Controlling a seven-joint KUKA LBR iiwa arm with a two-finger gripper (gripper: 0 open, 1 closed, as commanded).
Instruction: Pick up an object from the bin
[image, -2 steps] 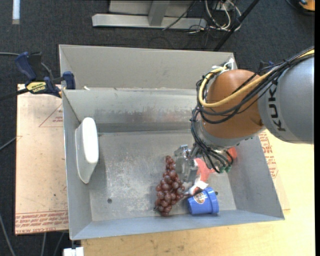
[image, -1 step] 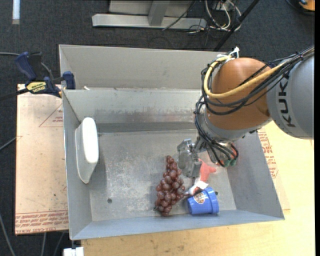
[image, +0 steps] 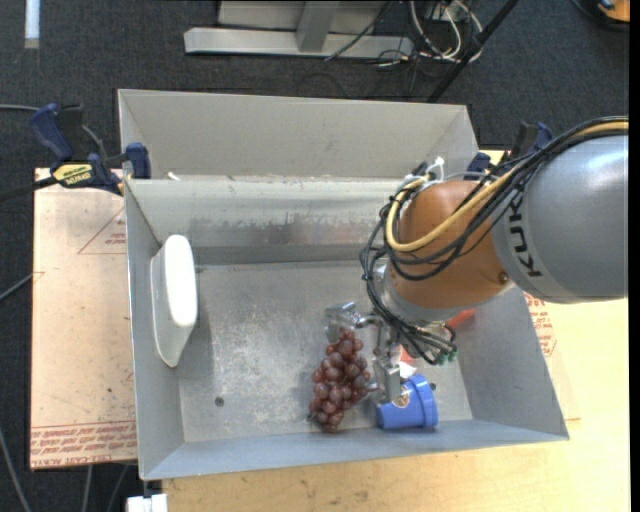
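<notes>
My gripper hangs low in the bin's right half, under the orange cover on the wrist. It stands open, with one metal finger at the upper end of a bunch of dark red grapes and the other finger to the bunch's right. The top of the bunch lies at the gap between them, and nothing is gripped. A blue cylinder-shaped thing lies just below the right finger, close to the bin's front wall. A small red thing peeks out from under the arm.
A white oblong thing leans against the bin's left wall. The bare floor between it and the grapes is wide. The arm and its cables cover the bin's right back part.
</notes>
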